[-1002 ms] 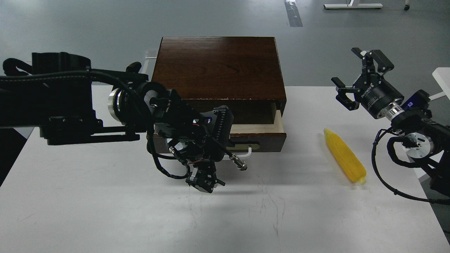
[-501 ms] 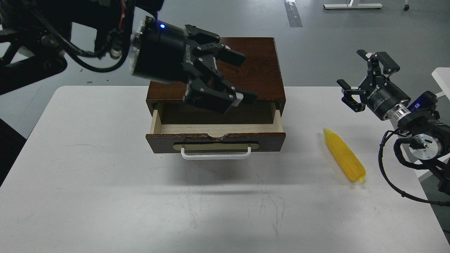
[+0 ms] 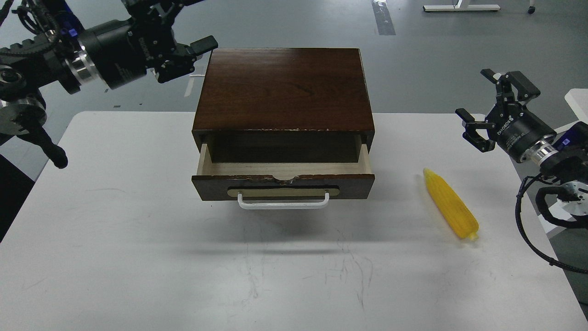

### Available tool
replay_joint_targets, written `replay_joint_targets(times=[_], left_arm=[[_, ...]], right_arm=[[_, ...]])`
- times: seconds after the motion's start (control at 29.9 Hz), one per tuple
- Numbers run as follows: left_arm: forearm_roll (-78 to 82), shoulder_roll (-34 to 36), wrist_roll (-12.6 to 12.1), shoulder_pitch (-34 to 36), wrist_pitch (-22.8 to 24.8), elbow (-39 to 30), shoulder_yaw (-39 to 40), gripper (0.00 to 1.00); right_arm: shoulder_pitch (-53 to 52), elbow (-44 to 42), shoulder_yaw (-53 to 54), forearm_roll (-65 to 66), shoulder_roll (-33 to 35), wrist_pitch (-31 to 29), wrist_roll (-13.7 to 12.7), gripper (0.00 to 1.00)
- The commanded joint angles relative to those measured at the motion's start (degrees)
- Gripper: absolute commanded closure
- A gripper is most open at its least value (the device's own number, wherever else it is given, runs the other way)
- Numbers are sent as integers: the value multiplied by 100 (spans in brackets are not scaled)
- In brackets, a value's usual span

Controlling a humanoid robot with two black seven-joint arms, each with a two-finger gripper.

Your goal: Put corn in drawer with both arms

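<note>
The yellow corn (image 3: pixel 450 209) lies on the white table, right of the dark brown wooden box (image 3: pixel 284 89). The drawer (image 3: pixel 283 186) is pulled partly out, showing its pale wood interior, brass plate and white bar handle (image 3: pixel 283 203). My left gripper (image 3: pixel 183 43) is open and empty, raised at the box's back left corner. My right gripper (image 3: pixel 494 108) is open and empty, held in the air above the table's right edge, up and to the right of the corn.
The white table (image 3: pixel 138 257) has scuff marks in front of the drawer. A white table corner (image 3: pixel 579 99) shows at the far right. Grey floor lies beyond the box.
My left arm has swung up and away from the drawer front to the back left. The drawer stays partly open. My right gripper has drifted slightly right and down.
</note>
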State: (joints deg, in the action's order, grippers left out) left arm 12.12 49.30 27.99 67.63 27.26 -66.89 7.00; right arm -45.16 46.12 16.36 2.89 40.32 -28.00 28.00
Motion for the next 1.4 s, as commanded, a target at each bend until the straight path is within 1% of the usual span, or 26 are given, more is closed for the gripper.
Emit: replay_joint_targets(times=[0.0, 0.03, 0.1, 0.17, 0.23, 0.3, 0.37, 0.43, 0.5, 0.6, 0.83, 0.9, 1.0, 1.17, 1.3, 1.37], left_arm=[[-901, -219, 1, -477, 68, 964, 55, 2], [-1122, -289, 1, -679, 74, 1210, 125, 2], [-1290, -360, 1, -995, 74, 1449, 309, 2], [-1309, -395, 1, -1207, 74, 1520, 494, 2], [-1317, -500, 1, -1584, 74, 1486, 958, 2], [-1309, -605, 1, -1804, 74, 1468, 1310, 2], [-1300, -676, 1, -1885, 74, 1468, 1479, 2], [-1291, -720, 1, -1929, 74, 1477, 1559, 2], [-1291, -729, 1, -1929, 74, 1485, 1568, 2], [-1291, -755, 1, -1938, 74, 1477, 1568, 2], [-1273, -817, 1, -1938, 74, 1477, 1585, 2], [-1265, -826, 1, -1938, 74, 1485, 1585, 2], [-1265, -843, 1, -1929, 74, 1485, 1594, 2], [-1256, -808, 1, -1929, 74, 1485, 1585, 2], [-1238, -808, 1, -1920, 74, 1494, 1594, 2], [-1238, -808, 1, -1911, 74, 1494, 1594, 2]], right_arm=[[-72, 318, -89, 455, 519, 0, 0, 0], [-107, 406, -89, 788, 704, 0, 0, 0], [-229, 555, -98, 1342, 950, 0, 0, 0], [-326, 652, -107, 1818, 1118, 0, 0, 0], [-571, 889, -98, 2843, 1451, 0, 0, 0], [-756, 1030, -115, 3617, 1628, 0, 0, 0], [-827, 1083, -133, 4147, 1672, 0, 0, 0], [-933, 1223, -151, 5356, 1690, 0, 0, 0], [-951, 1285, -203, 6262, 1681, 0, 0, 0], [-1012, 1277, -501, 6985, 1603, 0, 0, 0], [-1644, 1189, -1767, 7637, 1190, 0, 0, 0], [-1829, 979, -2231, 8041, 944, 0, 0, 0], [-1908, 803, -2619, 8297, 724, 0, 0, 0], [-1953, 793, -2691, 8306, 679, 0, 0, 1], [-1918, 776, -2735, 8324, 662, 0, 0, 3], [-1891, 750, -2735, 8324, 513, 0, 0, 4]])
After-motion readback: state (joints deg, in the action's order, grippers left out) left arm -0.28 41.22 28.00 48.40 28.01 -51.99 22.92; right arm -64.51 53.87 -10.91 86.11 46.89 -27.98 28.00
